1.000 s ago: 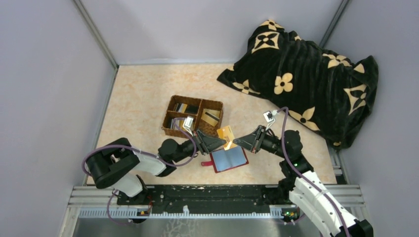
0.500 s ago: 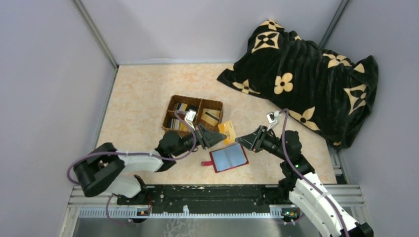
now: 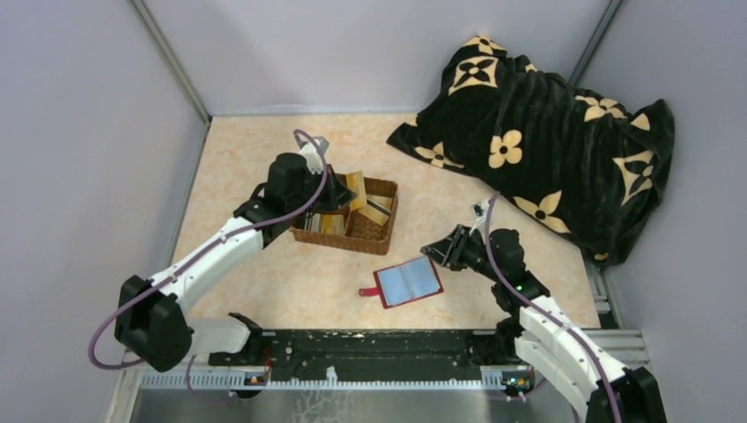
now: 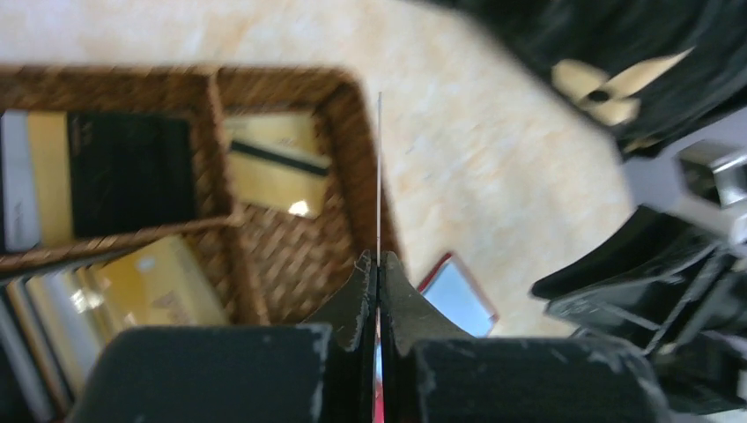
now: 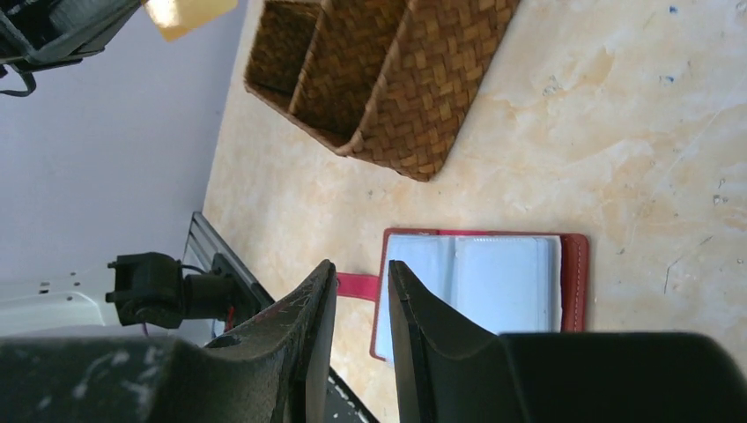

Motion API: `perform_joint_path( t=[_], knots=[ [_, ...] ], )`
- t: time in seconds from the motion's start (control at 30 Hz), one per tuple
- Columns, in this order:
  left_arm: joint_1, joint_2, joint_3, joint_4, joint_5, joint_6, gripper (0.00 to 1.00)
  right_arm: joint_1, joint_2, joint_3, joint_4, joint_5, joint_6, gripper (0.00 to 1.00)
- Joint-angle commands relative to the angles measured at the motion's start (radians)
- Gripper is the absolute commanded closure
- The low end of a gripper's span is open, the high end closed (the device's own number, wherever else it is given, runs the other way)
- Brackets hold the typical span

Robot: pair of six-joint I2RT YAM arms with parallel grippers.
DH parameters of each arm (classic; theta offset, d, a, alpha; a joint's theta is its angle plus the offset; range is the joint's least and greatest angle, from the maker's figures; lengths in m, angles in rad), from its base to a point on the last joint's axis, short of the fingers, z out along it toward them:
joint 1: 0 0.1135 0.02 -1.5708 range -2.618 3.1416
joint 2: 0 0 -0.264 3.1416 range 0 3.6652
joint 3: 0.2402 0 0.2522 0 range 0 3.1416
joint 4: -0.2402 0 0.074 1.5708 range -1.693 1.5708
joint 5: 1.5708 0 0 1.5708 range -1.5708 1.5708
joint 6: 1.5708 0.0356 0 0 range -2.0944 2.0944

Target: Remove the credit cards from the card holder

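The red card holder [image 3: 407, 282] lies open on the table, its clear bluish pockets up and its snap tab [image 3: 366, 292] pointing left. It also shows in the right wrist view [image 5: 493, 282]. My left gripper [image 3: 342, 196] is shut on an orange-yellow credit card [image 3: 356, 187] and holds it over the wicker basket [image 3: 380, 231]. In the left wrist view the card shows edge-on as a thin line [image 4: 380, 176] rising from my gripper [image 4: 379, 261]. My right gripper [image 3: 433, 251] hovers just above the holder's far edge, its jaws slightly apart and empty [image 5: 361, 273].
The divided basket [image 4: 225, 211] holds a dark card [image 4: 132, 172], a yellow striped card [image 4: 277, 163] and several yellow cards [image 4: 159, 286]. A black blanket with tan flowers [image 3: 546, 132] fills the back right. Grey walls enclose the table.
My left arm has lifted and swung back and left, from beside the card holder to over the basket, carrying the orange-yellow card. The right gripper has come down and opened slightly.
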Motion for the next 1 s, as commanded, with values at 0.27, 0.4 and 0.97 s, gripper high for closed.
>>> perform_joint_path(
  t=[0.27, 0.4, 0.97],
  knots=[
    [0.084, 0.093, 0.147, -0.498, 0.007, 0.239, 1.0, -0.006, 0.258, 0.017, 0.277, -0.134, -0.045, 0.71],
    [0.116, 0.096, 0.172, -0.531, 0.01, 0.263, 1.0, -0.005, 0.285, 0.013, 0.283, -0.131, -0.067, 0.71],
    [0.146, 0.281, 0.293, -0.661, 0.018, 0.366, 1.0, -0.006, 0.402, 0.029, 0.333, -0.119, -0.117, 0.71]
  ],
)
